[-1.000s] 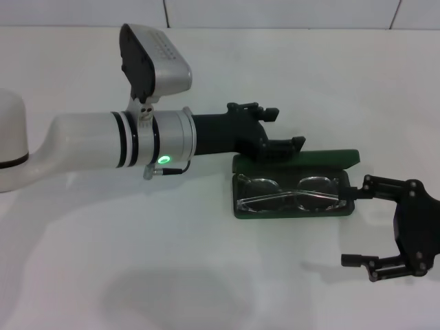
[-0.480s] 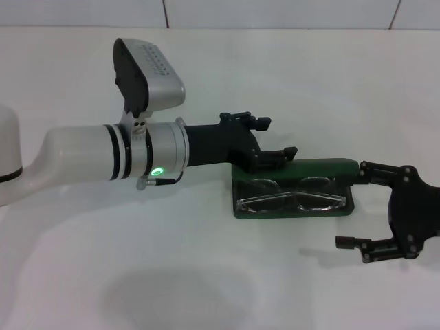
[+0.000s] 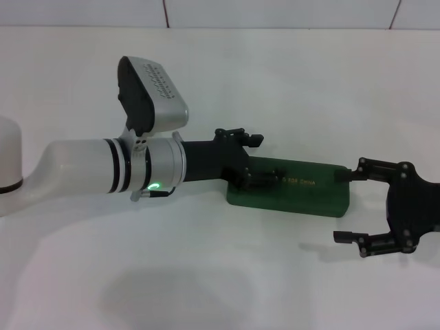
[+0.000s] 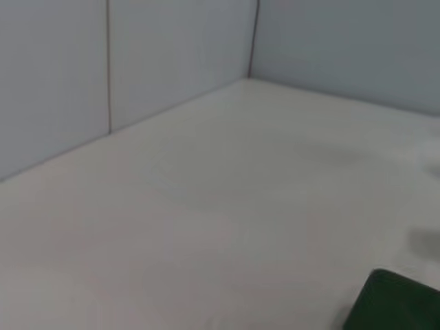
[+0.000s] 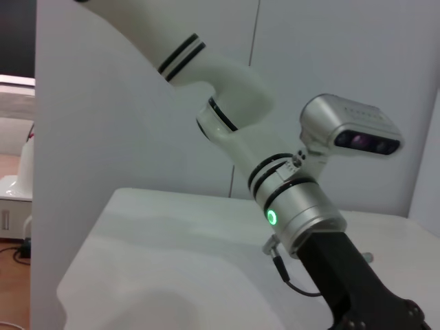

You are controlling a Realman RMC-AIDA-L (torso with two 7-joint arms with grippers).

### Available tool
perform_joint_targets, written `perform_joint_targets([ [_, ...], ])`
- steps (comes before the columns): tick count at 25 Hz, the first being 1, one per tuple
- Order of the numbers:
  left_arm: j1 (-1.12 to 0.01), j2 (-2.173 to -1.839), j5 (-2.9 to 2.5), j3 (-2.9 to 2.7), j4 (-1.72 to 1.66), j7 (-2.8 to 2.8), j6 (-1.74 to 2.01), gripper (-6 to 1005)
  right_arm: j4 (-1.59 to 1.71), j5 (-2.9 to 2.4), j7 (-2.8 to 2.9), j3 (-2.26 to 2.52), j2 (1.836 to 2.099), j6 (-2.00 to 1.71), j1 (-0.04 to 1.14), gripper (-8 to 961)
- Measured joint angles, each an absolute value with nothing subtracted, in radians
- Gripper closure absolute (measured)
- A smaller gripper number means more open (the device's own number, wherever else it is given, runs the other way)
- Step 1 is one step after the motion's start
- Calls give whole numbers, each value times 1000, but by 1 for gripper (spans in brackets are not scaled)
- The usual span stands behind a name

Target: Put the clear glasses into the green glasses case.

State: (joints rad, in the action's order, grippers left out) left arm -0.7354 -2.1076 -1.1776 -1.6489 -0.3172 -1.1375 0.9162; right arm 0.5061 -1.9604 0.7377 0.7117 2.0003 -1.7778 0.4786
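Observation:
The green glasses case [image 3: 309, 194] lies closed on the white table, gold lettering showing on its lid; a corner of it shows in the left wrist view [image 4: 399, 304]. The clear glasses are hidden, since the lid covers the inside. My left gripper [image 3: 269, 158] is open at the case's left end, its lower finger resting on the lid. My right gripper [image 3: 339, 206] is open at the case's right end, one fingertip by the back right corner, the other in front of the case above the table.
The white table [image 3: 206, 275] runs out to pale wall panels [image 4: 172, 62] at the back. In the right wrist view the left arm [image 5: 302, 206] reaches across with its green light on.
The case lid has come down from open to closed, covering the glasses. My left gripper moved down and slightly left with the lid. The right gripper shifted a little left.

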Motion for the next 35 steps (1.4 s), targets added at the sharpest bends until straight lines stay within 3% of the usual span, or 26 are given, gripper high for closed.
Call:
perform_joint_targets([
  [6, -710, -2107, -1071, -1656, -329, -1073, 937, 207, 505, -1956, 738, 710, 2001, -1775, 479, 104],
  [14, -518, -2083, -795, -1567, -461, -843, 1272, 209, 511, -1899, 739, 702, 2000, -1785, 480, 104],
  [24, -369, -1996, -887, -1469, -406, -804, 1581, 210, 504, -1831, 765, 737, 1999, -1832, 571, 104],
  [35, -320, -2011, -998, -1468, -397, -730, 1597, 211, 499, -1841, 763, 803, 2003, -1822, 603, 104],
])
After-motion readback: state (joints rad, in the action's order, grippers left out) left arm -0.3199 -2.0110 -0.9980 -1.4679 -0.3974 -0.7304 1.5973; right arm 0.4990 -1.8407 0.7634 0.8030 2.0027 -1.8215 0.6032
